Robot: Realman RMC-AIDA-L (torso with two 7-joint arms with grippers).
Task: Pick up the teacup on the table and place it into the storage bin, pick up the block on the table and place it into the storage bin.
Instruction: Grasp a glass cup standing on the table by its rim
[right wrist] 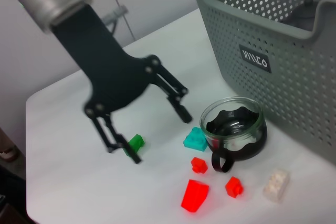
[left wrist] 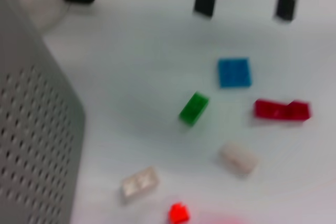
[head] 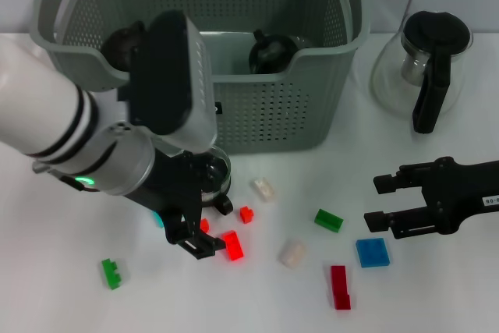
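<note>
Head view: L gripper open over teacup, R gripper idle.

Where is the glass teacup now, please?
The teacup stands on the table just in front of the storage bin, on the robot's left side. The open left gripper is beside it, with small red and teal blocks close by.

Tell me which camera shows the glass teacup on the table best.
The right wrist view: the teacup sits fully visible on the table beside the storage bin, black handle toward the camera. In the head view the left hand and forearm cover most of the cup. The left wrist view misses it entirely.
</note>
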